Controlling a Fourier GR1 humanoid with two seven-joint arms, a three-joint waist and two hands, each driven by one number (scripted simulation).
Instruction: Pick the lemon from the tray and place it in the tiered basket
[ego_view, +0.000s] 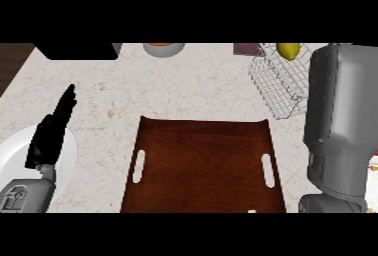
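Observation:
The yellow lemon (289, 50) shows at the top of the view, at the far end of the wire tiered basket (279, 87). The brown wooden tray (203, 165) lies at the centre front with a small white thing at its front edge. My right forearm (338, 125) rises along the right side, beside the basket; its hand is out of the picture. My left hand (50, 132) rests open at the left, fingers straight and pointing up, over the edge of a white plate (13, 155).
A black block (77, 50) sits at the back left. A grey bowl with an orange inside (164, 49) stands at the back centre. A dark maroon object (247, 48) lies next to the basket. A red and white thing (373, 165) shows at the right edge.

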